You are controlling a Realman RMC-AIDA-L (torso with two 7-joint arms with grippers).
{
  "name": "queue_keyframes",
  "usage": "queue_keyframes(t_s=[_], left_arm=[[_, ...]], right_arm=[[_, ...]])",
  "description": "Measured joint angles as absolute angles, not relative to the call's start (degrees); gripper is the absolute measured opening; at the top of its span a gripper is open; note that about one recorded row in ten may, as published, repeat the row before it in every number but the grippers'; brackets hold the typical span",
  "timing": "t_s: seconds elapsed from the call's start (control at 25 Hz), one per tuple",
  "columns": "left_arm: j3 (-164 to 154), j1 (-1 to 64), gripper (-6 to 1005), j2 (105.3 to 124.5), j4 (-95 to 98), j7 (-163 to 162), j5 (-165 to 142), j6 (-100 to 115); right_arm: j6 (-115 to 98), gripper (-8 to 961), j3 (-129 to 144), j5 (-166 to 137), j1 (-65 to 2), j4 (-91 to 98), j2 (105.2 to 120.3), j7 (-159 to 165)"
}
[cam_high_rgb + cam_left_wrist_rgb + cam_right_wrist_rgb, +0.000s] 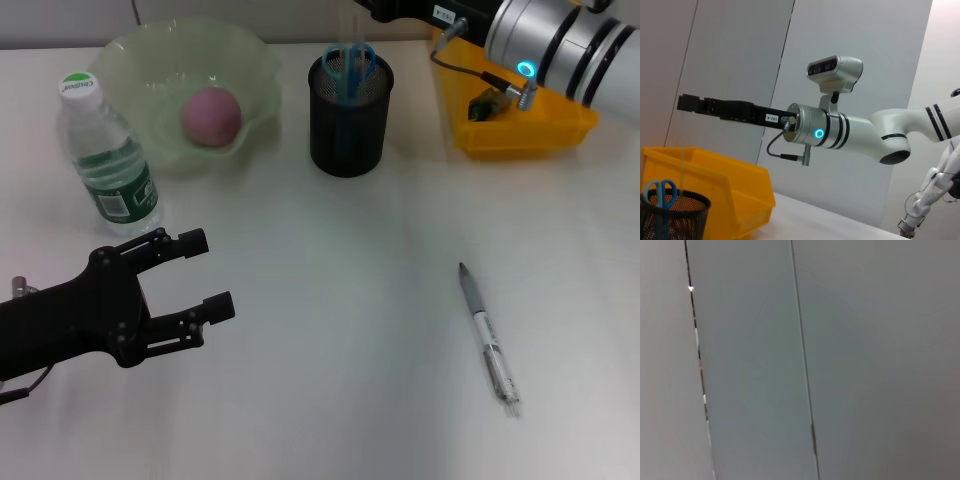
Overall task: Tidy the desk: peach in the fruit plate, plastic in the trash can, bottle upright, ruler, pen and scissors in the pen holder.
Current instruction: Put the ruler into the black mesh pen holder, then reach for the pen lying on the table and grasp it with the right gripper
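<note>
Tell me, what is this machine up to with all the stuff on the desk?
It is tidying. The peach already sits in the fruit plate, the bottle stands upright, and scissors are in the pen holder. A pen lies loose on the desk. The left gripper hovers open and empty near the bottle; the right arm reaches above the yellow bin.

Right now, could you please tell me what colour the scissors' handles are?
The scissors have blue handles, clearest in the left wrist view.

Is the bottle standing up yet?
Yes. The bottle stands upright beside the plate, cap on top; the left pincer is clear of it.
</note>
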State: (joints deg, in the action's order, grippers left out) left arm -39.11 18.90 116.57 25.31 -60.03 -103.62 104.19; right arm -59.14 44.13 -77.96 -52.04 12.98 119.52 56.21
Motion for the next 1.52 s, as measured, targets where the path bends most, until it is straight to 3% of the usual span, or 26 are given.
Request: queue_keyframes(t_s=[0.4, 0.56, 0.64, 0.68, 0.8, 0.84, 0.88, 1.04, 1.2, 1.52], left_arm=[[-39.1, 18.9, 833, 116.44, 25.3, -60.0, -103.6, 104.1], [-39.1, 18.9, 833, 116.50, 25.3, -60.0, -103.6, 104.1], [-39.1, 18.9, 833, 116.68, 25.3, -60.0, -103.8, 104.0], [-39.1, 18.9, 833, 116.68, 25.3, -60.0, -103.8, 104.0], [-39.2, 18.9, 833, 116.79, 25.3, -60.3, -103.9, 103.8], [-39.1, 18.9, 833, 116.80, 25.3, -60.4, -103.9, 103.7], [-39.1, 18.9, 833, 116.80, 25.3, -60.4, -103.9, 103.7], [-39.1, 18.8, 833, 117.03, 25.4, -60.4, -103.8, 103.3], [-39.0, 19.0, 834, 117.16, 25.4, -60.8, -103.7, 103.0], [-39.0, 18.7, 831, 117.25, 25.3, -62.6, -103.8, 103.1]], right_arm=[[-60.2, 599, 44.1, -77.9, -50.6, 14.5, 119.45, 57.5], [-69.1, 651, 44.7, -78.9, -46.1, 21.6, 119.12, 65.8], [-80.3, 652, 46.6, -82.4, -41.6, 31.7, 117.67, 74.8], [-80.3, 653, 46.6, -82.4, -41.6, 31.7, 117.67, 74.8], [-93.0, 653, 47.1, -89.4, -38.8, 42.5, 114.64, 81.7], [-99.0, 653, 46.6, -96.5, -38.9, 47.6, 113.11, 84.4], [-99.0, 652, 46.6, -96.5, -38.9, 47.6, 113.11, 84.4], [-110.3, 653, 45.1, -118.7, -44.8, 54.6, 110.53, 87.0], [-114.7, 653, 46.6, -128.7, -48.9, 56.0, 110.59, 86.5], [-115.1, 652, 62.4, -138.5, -52.9, 56.7, 113.04, 80.5]])
